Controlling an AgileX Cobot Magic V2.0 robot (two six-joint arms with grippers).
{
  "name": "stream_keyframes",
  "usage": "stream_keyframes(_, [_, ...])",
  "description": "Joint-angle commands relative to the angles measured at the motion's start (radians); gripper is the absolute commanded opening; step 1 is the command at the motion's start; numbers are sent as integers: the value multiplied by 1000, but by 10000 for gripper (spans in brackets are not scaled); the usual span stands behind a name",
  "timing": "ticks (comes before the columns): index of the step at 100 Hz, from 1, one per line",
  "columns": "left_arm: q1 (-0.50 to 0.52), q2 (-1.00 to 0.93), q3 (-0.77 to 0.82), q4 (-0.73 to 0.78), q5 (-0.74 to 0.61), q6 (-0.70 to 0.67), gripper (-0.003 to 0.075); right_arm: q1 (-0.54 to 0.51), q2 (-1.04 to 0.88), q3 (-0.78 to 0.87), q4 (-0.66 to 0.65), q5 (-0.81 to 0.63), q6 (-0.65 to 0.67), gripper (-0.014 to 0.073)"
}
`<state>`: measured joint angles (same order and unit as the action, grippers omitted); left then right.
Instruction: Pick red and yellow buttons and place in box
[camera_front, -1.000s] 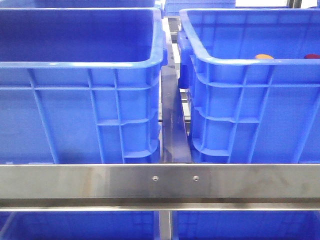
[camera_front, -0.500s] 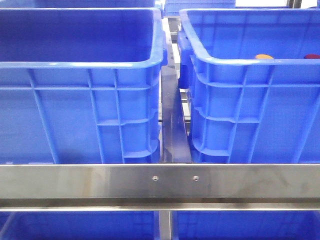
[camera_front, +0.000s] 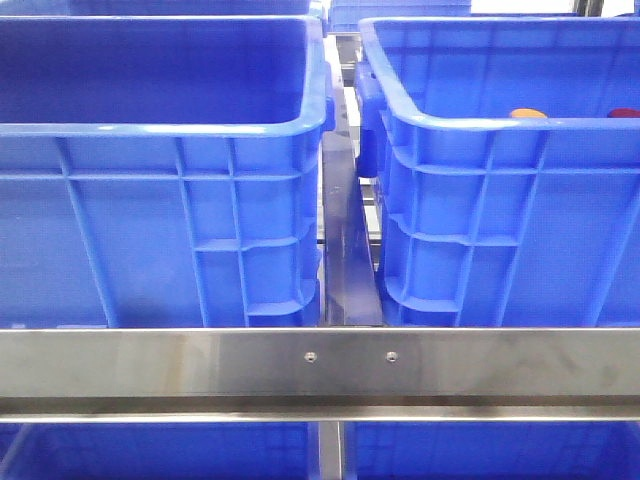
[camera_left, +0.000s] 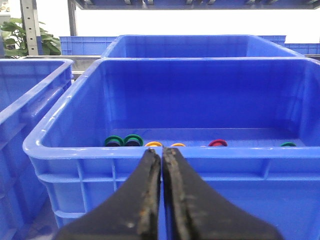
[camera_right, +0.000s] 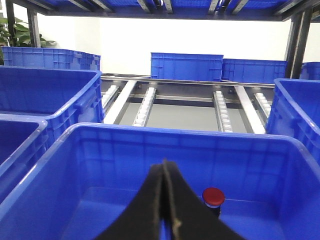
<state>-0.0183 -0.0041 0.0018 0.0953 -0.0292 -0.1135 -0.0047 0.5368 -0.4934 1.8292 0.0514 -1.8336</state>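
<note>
Nothing has moved since the earlier frame. Two blue crates fill the front view, a narrow gap between them; the left crate (camera_front: 160, 130) shows open room, the right crate (camera_front: 500, 190) holds one yellow button (camera_front: 528, 114) and one red button (camera_front: 625, 113) at two o'clock. Both the left gripper (camera_left: 162, 155) and the right gripper (camera_right: 164, 167) have jaws together.

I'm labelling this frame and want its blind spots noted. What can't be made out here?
- Front view: right crate near rim hides its floor; only the tops of an orange button and a red button show.
- Left wrist view: crate rim cuts off the buttons' lower parts, and the left gripper overlaps it.
- Right wrist view: the right gripper blocks part of the crate floor beside a red button.
</note>
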Motion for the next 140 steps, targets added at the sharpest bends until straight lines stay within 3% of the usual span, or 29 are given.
stream_keyframes(1, [2,-34,42,-9,-85,-10,-19,-4,4,-28,84,31,-9,-68])
stream_keyframes(62, [2,-34,42,-9,-85,-10,-19,-4,4,-28,84,38,-7,-68])
stream_keyframes(72, [2,-34,42,-9,-85,-10,-19,-4,-2,-28,2,41,56,-68])
stream_keyframes(83, [2,-34,42,-9,-85,-10,-19,-4,-19,-28,-243,56,288,-68])
stream_keyframes(91, [2,-34,42,-9,-85,-10,-19,-4,-32,-28,-498,60,522,-68])
stream_keyframes(123, [2,-34,42,-9,-85,-10,-19,-4,-95,-28,-1574,77,1633,-68])
stream_keyframes(131, [2,-34,42,-9,-85,-10,-19,-4,-120,-27,-1737,80,1834,-68])
stream_keyframes(140, [2,-34,42,-9,-85,-10,-19,-4,-144,-26,-1837,80,1929,-68])
